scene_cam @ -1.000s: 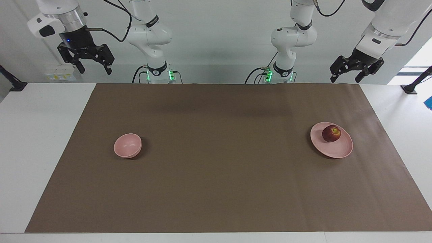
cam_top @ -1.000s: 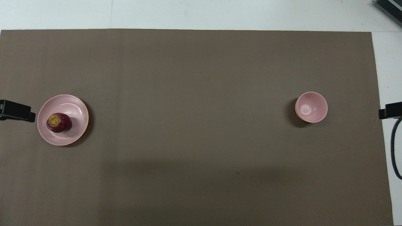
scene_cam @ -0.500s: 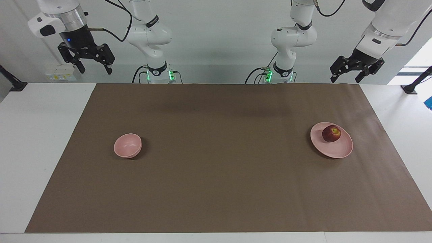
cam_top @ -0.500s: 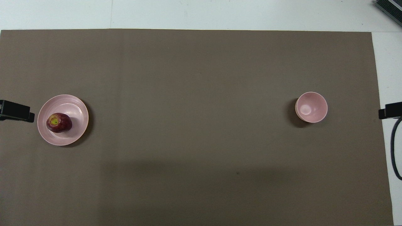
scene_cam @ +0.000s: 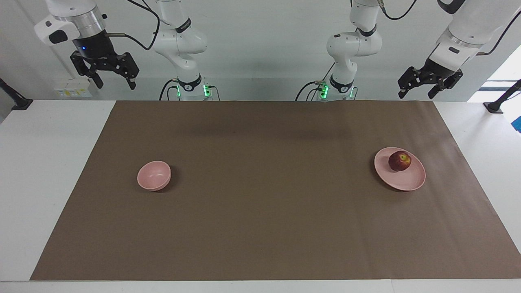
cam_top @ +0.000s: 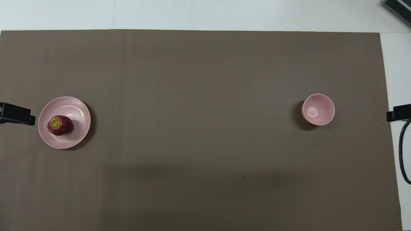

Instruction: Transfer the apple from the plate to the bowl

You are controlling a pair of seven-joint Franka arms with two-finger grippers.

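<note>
The dark red apple (scene_cam: 399, 161) lies on the wide pink plate (scene_cam: 403, 181), toward the left arm's end of the table. In the overhead view the apple (cam_top: 60, 125) sits on the plate (cam_top: 78, 112) with its yellowish stem end up. The small deep pink bowl (scene_cam: 154, 176) stands empty toward the right arm's end; it also shows in the overhead view (cam_top: 318, 109). My left gripper (scene_cam: 416, 95) hangs open and empty, high over the mat's left end, near the plate. My right gripper (scene_cam: 115, 86) hangs open and empty, high over the white table beside the mat.
A brown mat (scene_cam: 260, 211) covers most of the white table (scene_cam: 49, 183). A black clamp stand (scene_cam: 497, 105) is at the left arm's end. A dark device (cam_top: 398, 8) sits at the table's farthest corner and a black cable (cam_top: 401, 150) hangs at the right arm's end.
Both grippers have shifted only very slightly while staying raised. The apple, plate and bowl have not moved.
</note>
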